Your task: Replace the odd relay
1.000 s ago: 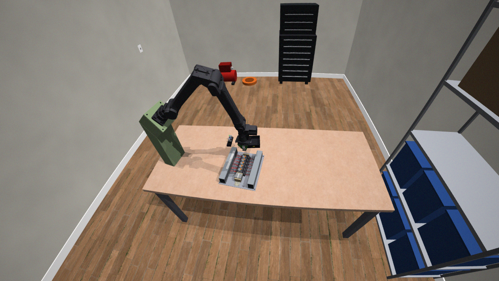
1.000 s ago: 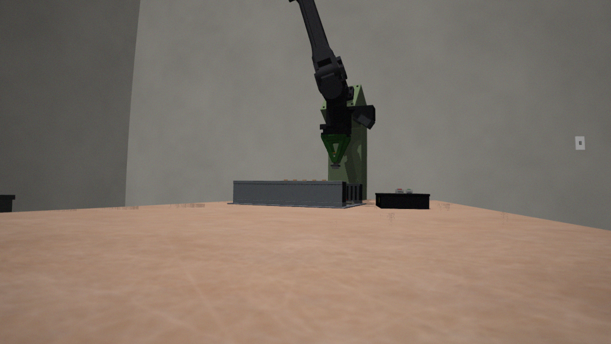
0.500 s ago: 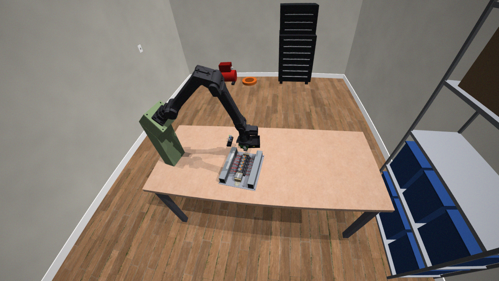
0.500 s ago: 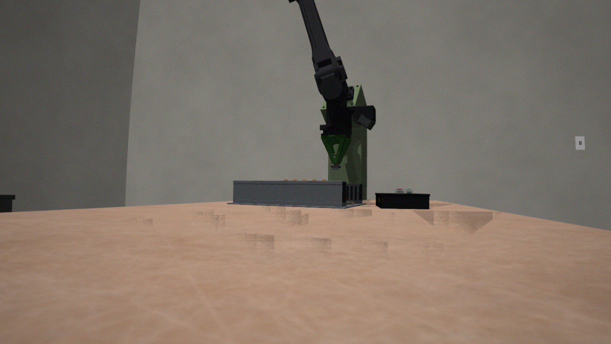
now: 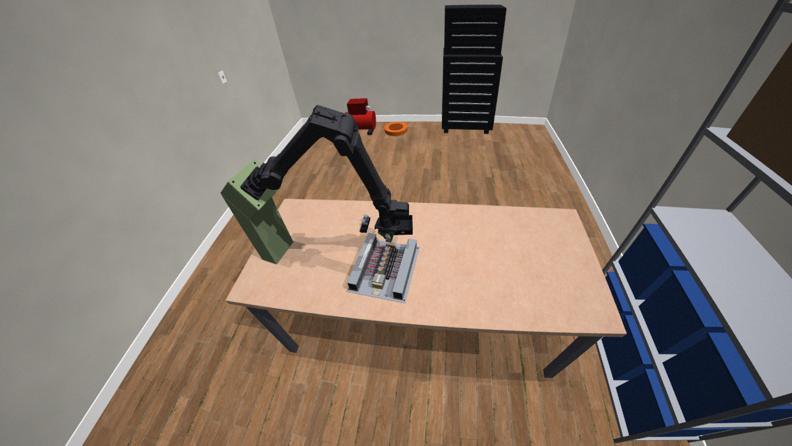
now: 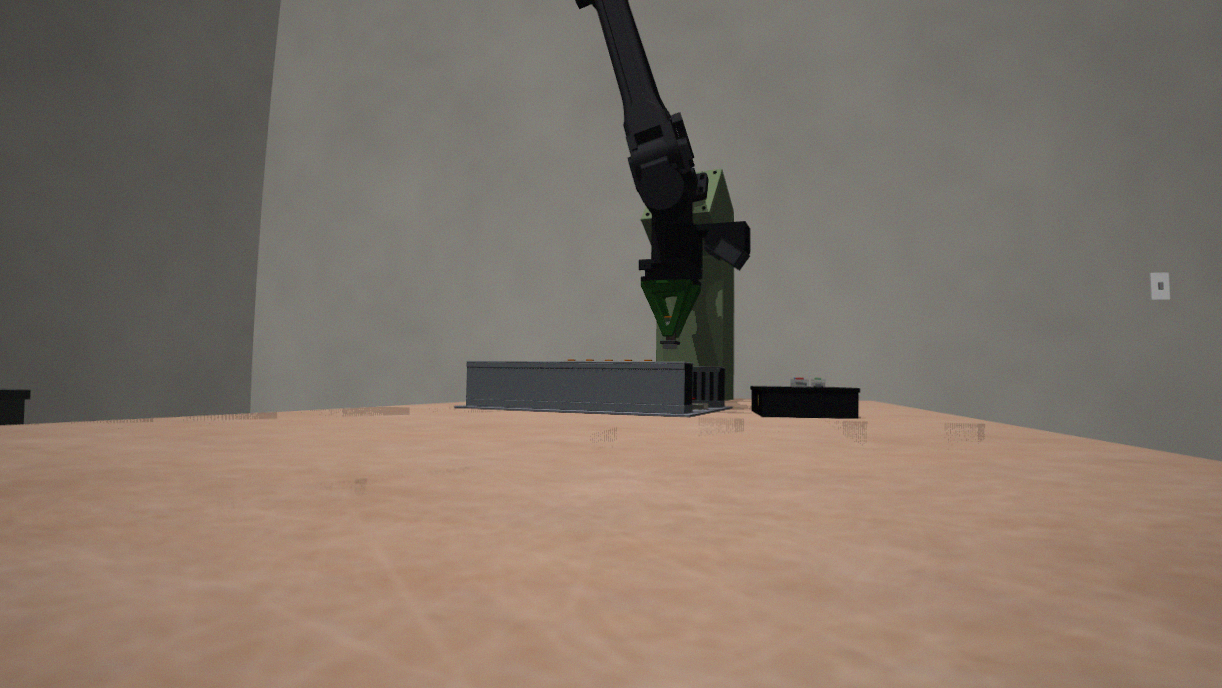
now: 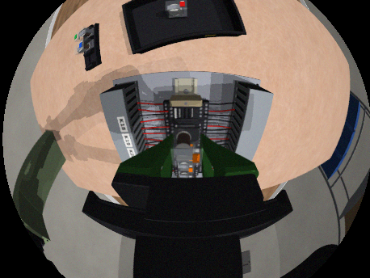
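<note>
Now, from the top, the jaws [image 5: 387, 238] [image 6: 669, 336] stood over the far end of the panel's row, between the grey wire ducts [image 5: 409, 260] [image 6: 572, 386] [image 7: 258, 115], with their load too small to read from there. Over to the exterior view, and there it was: a relay [image 6: 669, 343] [image 7: 183, 157] pinched in the narrow tips, hanging upright and well apart from anything below, just past the last orange button [image 6: 648, 360] showing over the duct. That looked like the spot above the open socket, though the socket itself was hidden. Then the wrist view: jaws closed on the clear relay, its orange button [image 7: 195, 157] off to the right, the same side as the button on the row relay [image 7: 191, 170] beneath. Beyond the panel, the red-button relay [image 6: 799, 383] [image 7: 176, 10] already lay in the tray [image 6: 805, 402] [image 7: 145, 30]. So the coming move turned on a straight drop, blades lined up with the socket; any sideways error could have tilted it against the spring contacts.
</note>
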Controlling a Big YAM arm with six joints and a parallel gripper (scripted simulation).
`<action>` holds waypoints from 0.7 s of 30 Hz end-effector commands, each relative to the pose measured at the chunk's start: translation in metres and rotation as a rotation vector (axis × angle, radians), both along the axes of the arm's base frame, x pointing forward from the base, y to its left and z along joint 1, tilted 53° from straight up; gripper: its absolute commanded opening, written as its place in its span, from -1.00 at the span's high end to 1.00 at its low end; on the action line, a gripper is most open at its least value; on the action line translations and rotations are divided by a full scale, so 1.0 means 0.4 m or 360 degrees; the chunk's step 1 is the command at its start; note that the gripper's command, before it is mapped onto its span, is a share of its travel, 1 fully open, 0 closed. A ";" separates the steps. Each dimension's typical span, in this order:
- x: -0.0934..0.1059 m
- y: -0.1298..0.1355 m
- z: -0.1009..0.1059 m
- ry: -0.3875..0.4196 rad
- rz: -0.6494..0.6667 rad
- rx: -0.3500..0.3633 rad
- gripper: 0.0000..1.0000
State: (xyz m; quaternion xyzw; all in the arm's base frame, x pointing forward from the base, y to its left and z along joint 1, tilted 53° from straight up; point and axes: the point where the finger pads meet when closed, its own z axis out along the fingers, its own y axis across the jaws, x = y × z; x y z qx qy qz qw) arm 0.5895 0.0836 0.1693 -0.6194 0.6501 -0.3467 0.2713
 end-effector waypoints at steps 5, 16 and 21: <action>-0.011 0.011 0.042 -0.0042 0.0021 0.0013 1.00; -0.011 0.014 0.049 -0.0048 0.0023 0.0015 1.00; -0.010 0.014 0.050 -0.0050 0.0024 0.0015 1.00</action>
